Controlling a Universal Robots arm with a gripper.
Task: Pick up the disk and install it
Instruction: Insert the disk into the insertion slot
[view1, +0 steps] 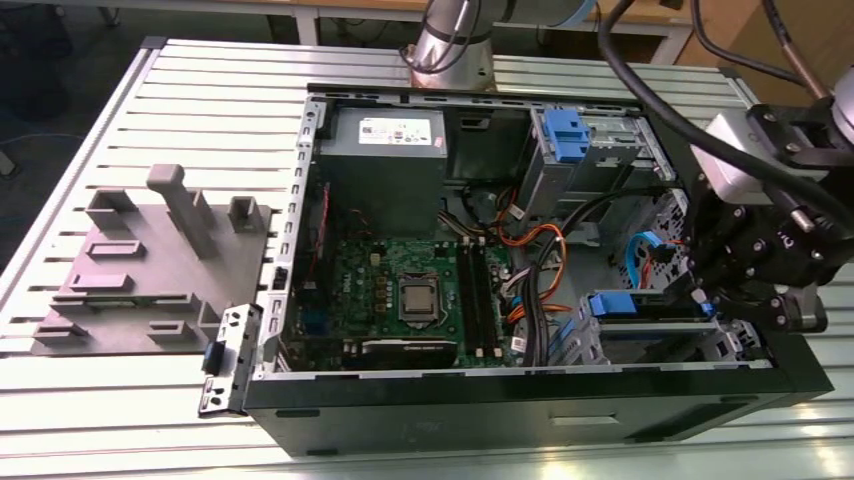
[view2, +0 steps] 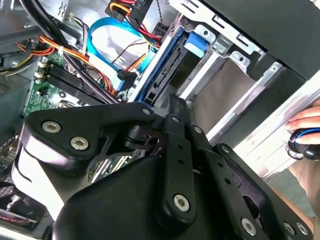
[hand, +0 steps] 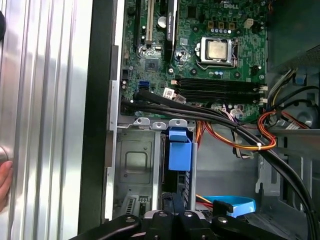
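Hovering inside the open computer case (view1: 534, 385), the claw (view2: 175, 102) has its fingers pressed together, holding nothing. Right at their tips the blue-railed disk (view2: 162, 75) stands on edge, slotted into the metal drive cage (view2: 220, 55); whether they touch it is unclear. Beyond the disk curls a blue cable (view2: 107, 37), and farther off lies the green motherboard (hand: 200, 50).

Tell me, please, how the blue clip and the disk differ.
The blue clip sits in the cage nearer the arm's base; the disk sits in the bay by the gripper. The clip is all blue; the disk shows a dark edge with a blue rail. Both are inside the case.
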